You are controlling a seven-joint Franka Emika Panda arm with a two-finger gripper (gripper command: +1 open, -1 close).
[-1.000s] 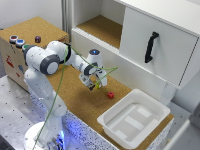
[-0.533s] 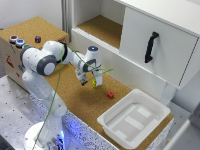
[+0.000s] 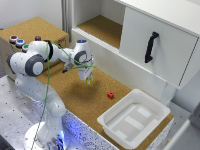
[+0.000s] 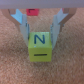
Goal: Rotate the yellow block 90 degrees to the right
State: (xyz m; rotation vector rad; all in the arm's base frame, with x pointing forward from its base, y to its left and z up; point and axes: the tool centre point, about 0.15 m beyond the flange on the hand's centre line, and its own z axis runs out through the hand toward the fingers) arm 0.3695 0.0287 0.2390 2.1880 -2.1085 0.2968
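The yellow block (image 4: 41, 45) is a small cube with a dark "N" on its face. It sits between my two fingers (image 4: 21, 27), which press against its sides. In the exterior view the gripper (image 3: 88, 77) points down over the cork tabletop, with the yellow block (image 3: 90, 81) showing at its fingertips, well above the surface.
A small red block (image 3: 110, 95) lies on the cork toward the exterior view's right, and also shows past my fingers as a red block (image 4: 32, 12). A white tray (image 3: 150, 107) stands further right. A white cabinet with a black handle (image 3: 150, 46) rises behind. Several coloured push buttons sit far left.
The gripper has moved toward the exterior view's left and slightly away from the red block, with the yellow block staying at its fingertips.
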